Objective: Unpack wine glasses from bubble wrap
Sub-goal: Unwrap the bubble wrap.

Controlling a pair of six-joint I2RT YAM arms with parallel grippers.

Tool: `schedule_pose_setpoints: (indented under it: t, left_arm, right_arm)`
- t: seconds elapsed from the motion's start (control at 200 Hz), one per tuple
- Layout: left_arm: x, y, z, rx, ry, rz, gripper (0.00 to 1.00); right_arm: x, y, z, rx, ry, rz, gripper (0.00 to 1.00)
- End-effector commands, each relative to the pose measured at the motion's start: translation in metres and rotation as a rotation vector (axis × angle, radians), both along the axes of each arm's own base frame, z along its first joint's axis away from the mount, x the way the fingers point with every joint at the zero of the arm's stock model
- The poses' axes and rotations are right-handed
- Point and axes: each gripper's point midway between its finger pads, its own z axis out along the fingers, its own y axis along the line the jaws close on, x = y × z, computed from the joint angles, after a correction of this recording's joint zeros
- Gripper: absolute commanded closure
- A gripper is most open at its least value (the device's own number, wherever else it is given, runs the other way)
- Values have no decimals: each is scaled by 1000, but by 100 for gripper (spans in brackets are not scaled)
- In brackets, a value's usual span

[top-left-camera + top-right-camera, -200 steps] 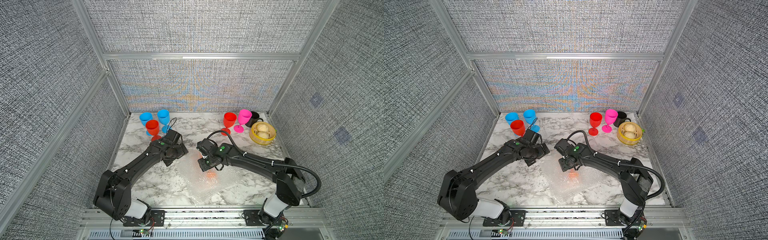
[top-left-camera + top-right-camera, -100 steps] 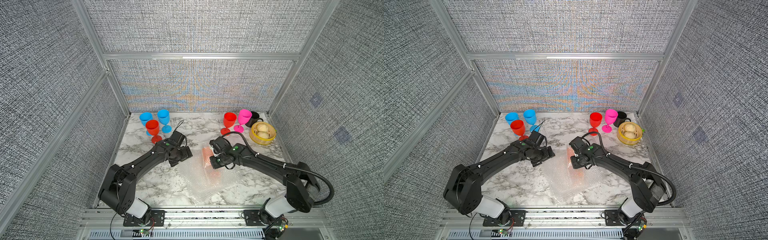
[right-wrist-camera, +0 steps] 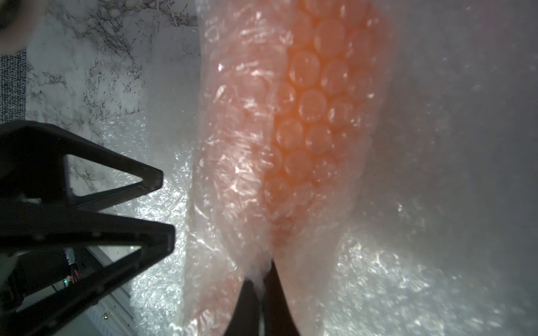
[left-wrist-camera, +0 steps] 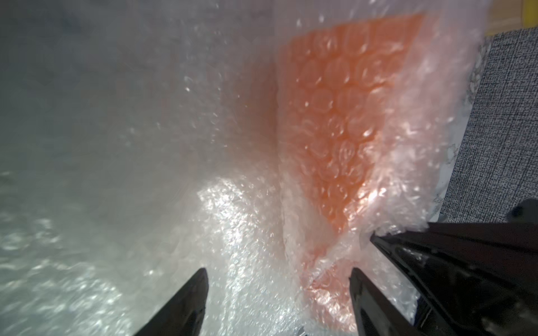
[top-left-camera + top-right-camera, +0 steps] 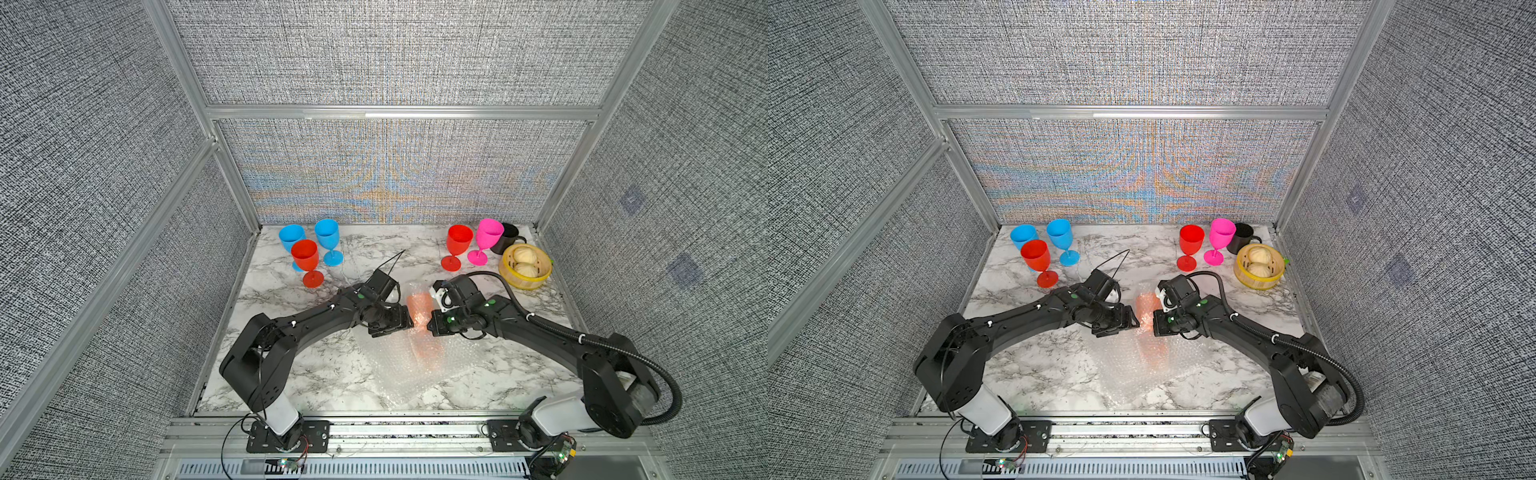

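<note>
An orange wine glass [image 5: 419,309] [image 5: 1145,309], wrapped in bubble wrap [image 5: 411,365], lies at the table's middle; the wrap's loose sheet spreads over the marble. My right gripper [image 3: 260,269] is shut on a fold of the wrap beside the orange glass [image 3: 308,116]. My left gripper [image 4: 279,272] faces it from the other side, open, with wrap [image 4: 233,218] and the edge of the glass [image 4: 343,101] between its fingers. Five bare glasses stand at the back: two blue [image 5: 327,237], a red [image 5: 305,257], another red [image 5: 458,243] and a pink [image 5: 488,235].
A black mug [image 5: 509,239] and a bamboo steamer with buns [image 5: 525,266] sit at the back right corner. Metal-framed fabric walls close in the table on three sides. Both arms [image 5: 316,320] [image 5: 540,328] reach in from the front rail.
The right gripper shut on the wrap. The left gripper swung right up to the bundle, and its jaws have narrowed.
</note>
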Motion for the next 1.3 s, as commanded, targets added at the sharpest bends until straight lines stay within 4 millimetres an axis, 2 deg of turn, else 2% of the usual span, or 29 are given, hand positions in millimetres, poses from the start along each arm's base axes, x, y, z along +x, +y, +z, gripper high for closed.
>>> schedule_pose_setpoints:
  t: [0.0,0.09,0.15,0.36,0.475,0.635,0.916,1.296]
  left_arm:
    - [-1,-22,3,-97,-3,-36,28]
    - [-2,-25,-7,-87,20,-37,33]
    - [0,-27,-11,-90,27,-33,41]
    - [0,-22,-7,-87,-6,-24,78]
    - [-3,-14,-13,-62,-1,-14,100]
    - [-5,0,-25,-22,16,21,100]
    - [-5,29,-31,0,31,94,100]
    - [-7,40,-38,4,54,118,100]
  right_arm:
    - [1,9,7,60,2,12,100]
    - [2,11,8,70,6,18,100]
    - [3,11,9,69,3,18,100]
    - [3,-6,4,34,0,-9,100]
    - [4,-15,3,26,-5,-30,100]
    - [5,-23,1,30,-7,-49,100]
    - [5,-42,-1,53,1,-106,100]
    - [4,-62,-8,77,19,-169,100]
